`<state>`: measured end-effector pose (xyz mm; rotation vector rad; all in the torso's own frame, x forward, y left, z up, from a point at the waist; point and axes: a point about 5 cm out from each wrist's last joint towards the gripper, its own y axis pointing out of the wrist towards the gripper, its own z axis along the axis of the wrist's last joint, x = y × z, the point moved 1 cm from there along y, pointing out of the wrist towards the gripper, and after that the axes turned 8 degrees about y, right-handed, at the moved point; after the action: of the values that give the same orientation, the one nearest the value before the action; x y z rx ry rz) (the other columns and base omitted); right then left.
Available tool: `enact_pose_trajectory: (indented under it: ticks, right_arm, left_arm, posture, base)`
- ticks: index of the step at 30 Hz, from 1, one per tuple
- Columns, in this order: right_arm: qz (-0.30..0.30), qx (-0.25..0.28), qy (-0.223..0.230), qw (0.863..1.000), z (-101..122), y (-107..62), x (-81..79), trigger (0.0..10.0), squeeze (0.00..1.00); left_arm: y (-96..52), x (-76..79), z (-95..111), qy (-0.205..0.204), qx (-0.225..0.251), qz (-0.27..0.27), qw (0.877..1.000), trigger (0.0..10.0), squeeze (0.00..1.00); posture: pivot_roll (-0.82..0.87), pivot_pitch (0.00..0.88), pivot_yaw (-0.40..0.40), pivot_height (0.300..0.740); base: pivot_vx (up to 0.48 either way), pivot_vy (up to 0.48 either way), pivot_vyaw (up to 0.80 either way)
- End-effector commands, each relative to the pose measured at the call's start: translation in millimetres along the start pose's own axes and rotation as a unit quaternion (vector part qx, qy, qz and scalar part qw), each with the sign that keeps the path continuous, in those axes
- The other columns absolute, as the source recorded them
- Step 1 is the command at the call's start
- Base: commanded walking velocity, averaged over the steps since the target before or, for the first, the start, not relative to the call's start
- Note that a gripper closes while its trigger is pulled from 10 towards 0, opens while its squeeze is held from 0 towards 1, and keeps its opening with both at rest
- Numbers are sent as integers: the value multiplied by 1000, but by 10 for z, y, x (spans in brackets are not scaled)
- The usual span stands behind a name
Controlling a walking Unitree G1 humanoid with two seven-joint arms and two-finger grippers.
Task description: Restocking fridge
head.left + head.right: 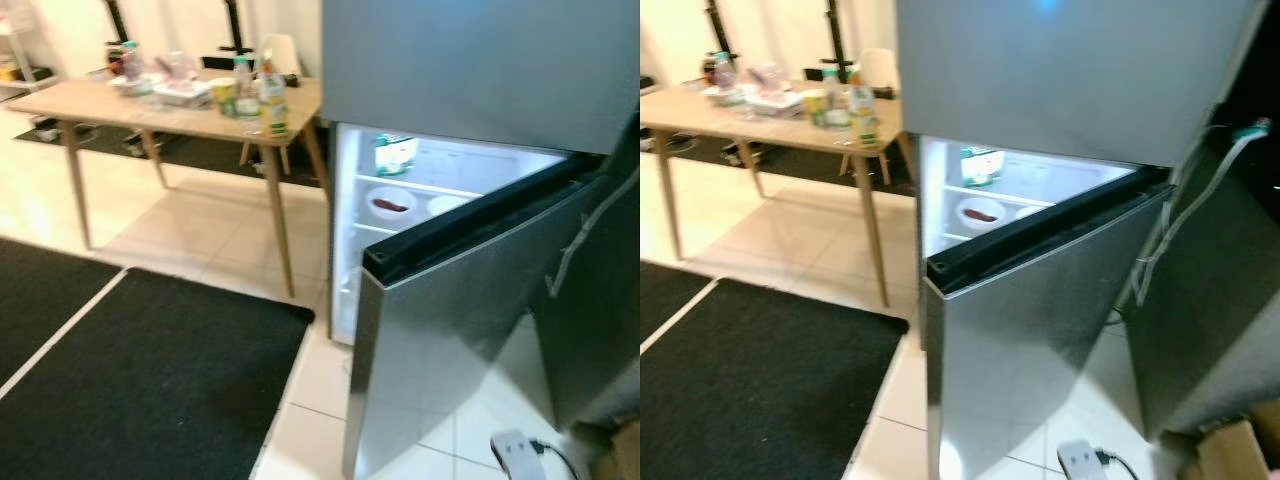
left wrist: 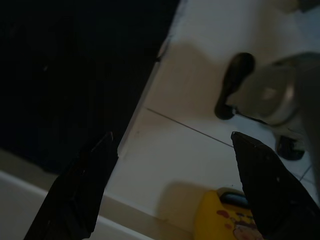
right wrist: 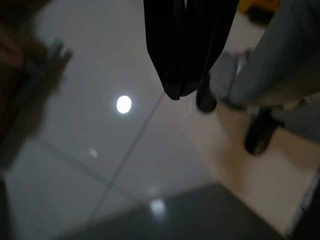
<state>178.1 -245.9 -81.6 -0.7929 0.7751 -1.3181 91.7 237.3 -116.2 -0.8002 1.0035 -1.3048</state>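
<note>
A: Where's the fridge [image 1: 470, 200] standing for you right now?

B: You've got it straight ahead and to the right, steel-fronted. Its lower door [image 1: 450, 340] hangs partly open toward you, and the lit inside shows past the door's top edge.

A: What's on the shelves?

B: Behind that door you can see a white bowl [image 1: 390, 203] with something dark red in it, a second pale dish [image 1: 445, 205] just beside it, and a green-and-white carton [image 1: 395, 153] on the shelf above.

A: And the goods to load?

B: Just left of the fridge stands a wooden table [image 1: 100, 105]. You'll see 2 or more bottles [image 1: 272, 98] at the table end nearest the fridge, with blurred packets farther along. A black mat [image 1: 150, 380] lies on the tiles left of the fridge door.

A: The grippers?

B: Your left gripper [image 2: 170, 185] hangs over the floor tiles, its 2 fingers spread wide. Your right gripper [image 3: 185, 50] hangs over glossy tile with its fingers pressed together, holding nothing
</note>
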Motion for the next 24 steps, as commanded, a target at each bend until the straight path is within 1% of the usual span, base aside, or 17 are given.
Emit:
enact_pose_trajectory:
  ticks: [1,2,6,8,10,11,13,15,16,17,18,20,21,22,23,24]
  right_arm:
    - [4,19,0,1000,107,10,-4,10000,0]
    - [5,29,1,1000,171,15,-5,10000,0]
    - [19,106,4,994,605,23,-35,10000,0]
    - [46,143,26,988,772,12,-79,10000,0]
    - [86,189,33,978,985,-20,-140,10000,0]
    - [108,209,28,972,1085,-43,-173,10000,0]
    - [142,234,19,962,1225,-82,-221,10000,0]
    - [142,234,19,962,1225,-82,-221,10000,0]
    - [163,247,12,955,1310,-107,-254,10000,0]
    - [200,265,-6,943,1455,-152,-329,10000,0]
    - [200,265,-6,943,1455,-152,-329,10000,0]
    - [269,313,-49,910,1853,-277,-553,10000,0]
    - [269,313,-49,910,1853,-277,-553,10000,0]
    - [299,338,-65,890,2066,-356,-687,10000,0]
    - [316,365,-88,871,2297,-448,-828,10000,0]
    - [316,365,-88,871,2297,-448,-828,10000,0]
  left_arm:
    - [4,25,4,3,-1,-3,1000,10000,0]
    - [4,29,5,3,-1,-3,1000,10000,0]
    - [6,51,0,2,-2,-5,1000,10000,0]
    - [6,56,-1,1,-2,-6,1000,10000,0]
    - [6,60,-2,1,-1,-6,1000,10000,0]
    - [6,62,-3,1,-1,-6,1000,10000,0]
    - [6,64,-3,1,-1,-6,1000,10000,0]
    - [6,64,-3,1,-1,-6,1000,10000,0]
    - [5,64,-4,1,-1,-6,1000,10000,0]
    - [4,64,-9,2,-1,-6,1000,10000,0]
    - [4,64,-9,2,-1,-6,1000,10000,0]
    - [0,62,-28,1,-2,-6,1000,10000,0]
    - [0,62,-28,1,-2,-6,1000,10000,0]
    - [-3,61,-39,1,-3,-6,1000,10000,0]
    - [-6,60,-53,0,-4,-5,1000,10000,0]
    - [-6,60,-53,0,-4,-5,1000,10000,0]
  posture:
    - [-94,0,-14,740]
    - [-94,0,-14,740]
    - [-94,0,-16,740]
    - [-94,0,-16,740]
    - [-94,0,-16,740]
    - [-95,0,-17,740]
    - [-95,0,-17,740]
    - [-95,0,-17,740]
    - [-95,0,-17,740]
    - [-92,2,-19,740]
    - [-92,2,-19,740]
    - [-81,12,-24,740]
    - [-81,12,-24,740]
    - [-80,12,-24,740]
    - [-72,14,-32,740]
    - [-72,14,-32,740]
  base:
    - [0,0,781]
    - [0,0,781]
    - [0,0,781]
    - [0,0,744]
    - [0,0,228]
    - [0,0,0]
    - [0,0,0]
    - [0,0,0]
    - [0,0,0]
    - [0,0,0]
    - [0,0,0]
    - [0,0,0]
    - [0,0,0]
    - [0,0,0]
    - [0,0,0]
    - [0,0,0]
